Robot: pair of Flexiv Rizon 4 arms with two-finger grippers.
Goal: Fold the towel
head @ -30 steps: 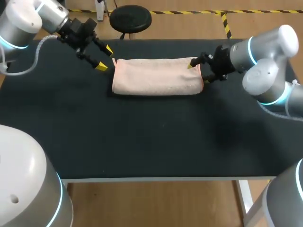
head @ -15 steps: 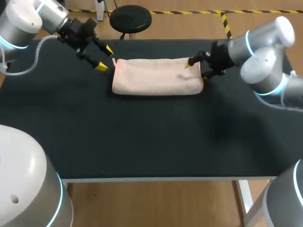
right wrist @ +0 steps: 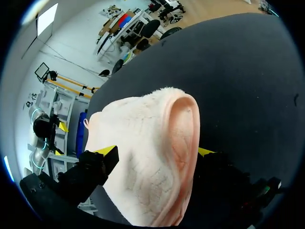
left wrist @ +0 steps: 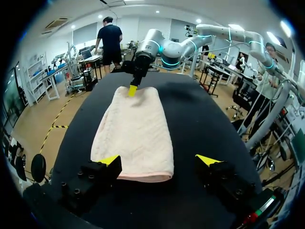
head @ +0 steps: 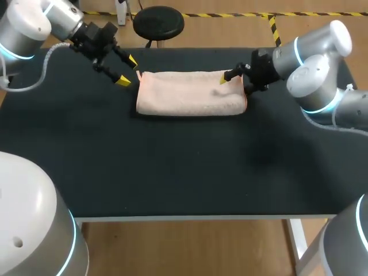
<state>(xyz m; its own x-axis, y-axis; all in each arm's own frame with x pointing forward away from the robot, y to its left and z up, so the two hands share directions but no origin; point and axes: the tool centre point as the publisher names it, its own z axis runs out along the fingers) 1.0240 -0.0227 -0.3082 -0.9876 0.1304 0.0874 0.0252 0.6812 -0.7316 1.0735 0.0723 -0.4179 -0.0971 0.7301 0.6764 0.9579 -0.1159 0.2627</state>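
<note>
Towel [head: 190, 93] lies as a long pink folded band near the table's [head: 172, 167] far edge, and at its left end your left gripper [head: 127, 71] hangs just off the cloth, fingers spread and gripping nothing. At the right end your right gripper [right wrist: 156, 151] straddles the folded end with its fingers apart; if you close here it may catch only the top layer, or pull the band askew because nothing pins the left end. No label or writing shows on the towel.
</note>
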